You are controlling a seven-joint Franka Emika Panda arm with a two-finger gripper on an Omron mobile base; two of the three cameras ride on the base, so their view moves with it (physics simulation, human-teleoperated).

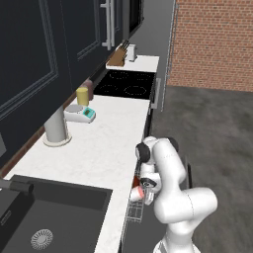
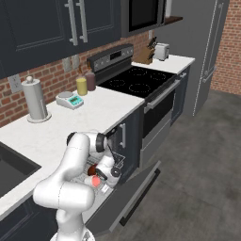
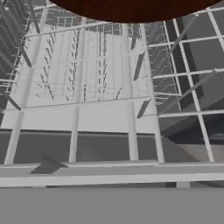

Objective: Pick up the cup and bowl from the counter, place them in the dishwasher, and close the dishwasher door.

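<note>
The cup [image 2: 95, 181] sits low in the pull-out wire rack [image 2: 112, 164] of the dishwasher [image 2: 101, 188], its salmon-red inside showing; in the left base view the cup [image 1: 139, 192] is at the rack's top edge, just under the robot's wrist. Right beside it, at about 11 o'clock in the right base view, there's the reddish-brown bowl [image 2: 93, 169], also in the rack. From the hand camera the bowl [image 3: 131, 8] is a dark glossy arc at 12 o'clock, with the silver grid of the rack [image 3: 109, 87] spreading beneath it. The end effector [image 2: 109, 173] hangs over the rack close to both pieces, but whether its jaws are wide or narrow, I cannot tell. The dishwasher door [image 2: 129, 197] lies dropped open, a flat charcoal panel towards 5 o'clock of the rack. Above, the white table [image 1: 99, 148] carries a paper towel roll [image 1: 56, 126] on a round base, a small kitchen scale [image 1: 81, 113] and a yellow cylinder [image 1: 82, 96]. Beyond them, at 12 o'clock, a black stovetop [image 1: 126, 84].
</note>
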